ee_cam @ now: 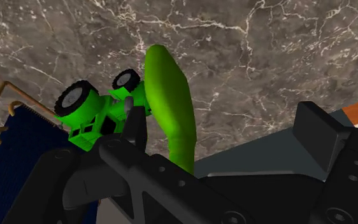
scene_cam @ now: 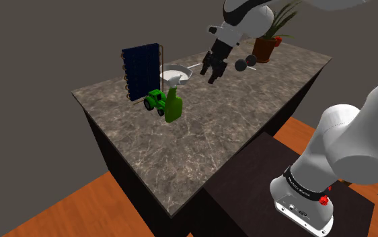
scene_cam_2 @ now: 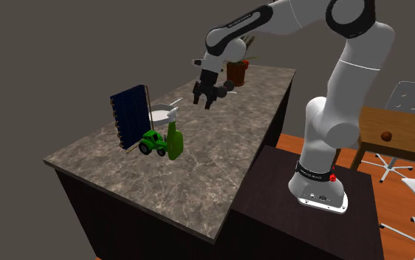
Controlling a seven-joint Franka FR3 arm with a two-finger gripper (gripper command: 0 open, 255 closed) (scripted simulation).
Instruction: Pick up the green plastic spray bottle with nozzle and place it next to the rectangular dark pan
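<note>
A long marble-topped counter on dark cabinets crosses the room, and one white robot arm arches over it from a stand at the shoulder view's lower right. Near the counter's far side a dark blue rectangular pan stands on edge in a thin wire frame. The green spray bottle stands upright on the marble just in front of it, its long axis vertical and a pale nozzle on top. A green toy tractor sits tight against the bottle at its 9 o'clock, between bottle and pan, and a white bowl rests behind at its 12 o'clock. The black gripper hangs in the air above the counter, fingers spread apart and holding nothing. From it the bottle lies at about 8 o'clock and lower down, so the reach looks to be a descent toward the shoulder view's left. In the wrist view the bottle appears beyond the parted fingers, untouched. Bare marble opens from the bottle's 3 to 6 o'clock, out to the near edge, while the tractor crowds the pan side
</note>
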